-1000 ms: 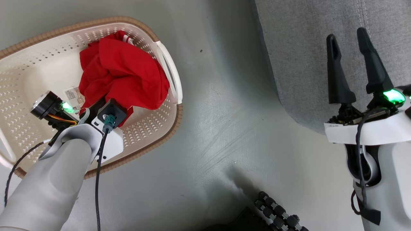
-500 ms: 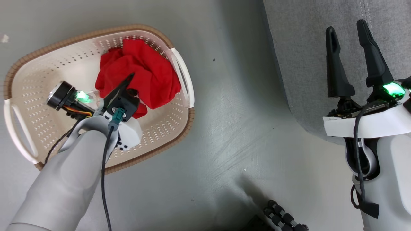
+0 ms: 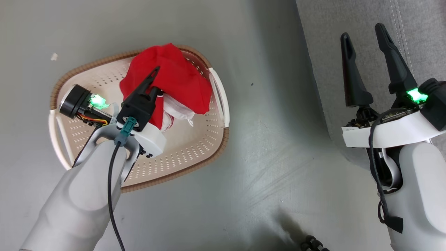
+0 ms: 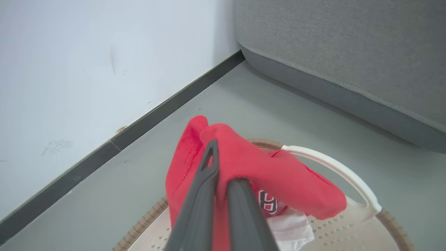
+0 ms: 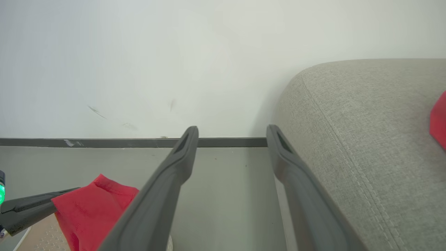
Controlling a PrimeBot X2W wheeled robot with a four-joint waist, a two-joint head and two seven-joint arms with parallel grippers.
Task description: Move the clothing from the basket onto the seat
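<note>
Your left pincer [image 3: 155, 71] is clamped tight on the clothing [image 3: 181, 83]. The red fabric is pinched near the fingertips and folds over them, hanging down on both sides. The bundle sits over the basket [image 3: 195, 153], at the far end beside the right handle [image 3: 223, 101]. In the head view its long axis runs from the basket's far rim down toward the basket's middle. White trim [image 3: 177, 111] dangles at the low end, and a badge [image 4: 267, 202] faces the left wrist camera. You can't tell whether the low end touches the basket's bottom.

The basket is on the floor [image 3: 271, 139], with its long axis running handle to handle, roughly left to right in the head view. It lies left of the seat [image 3: 320, 28] and apart from its rounded corner.

Your right pincer [image 3: 362, 31] is spread wide with nothing in it, fingers pointing up over the seat's left edge. A second red piece [image 5: 439, 118] lies on the seat at the right edge of the right wrist view.
</note>
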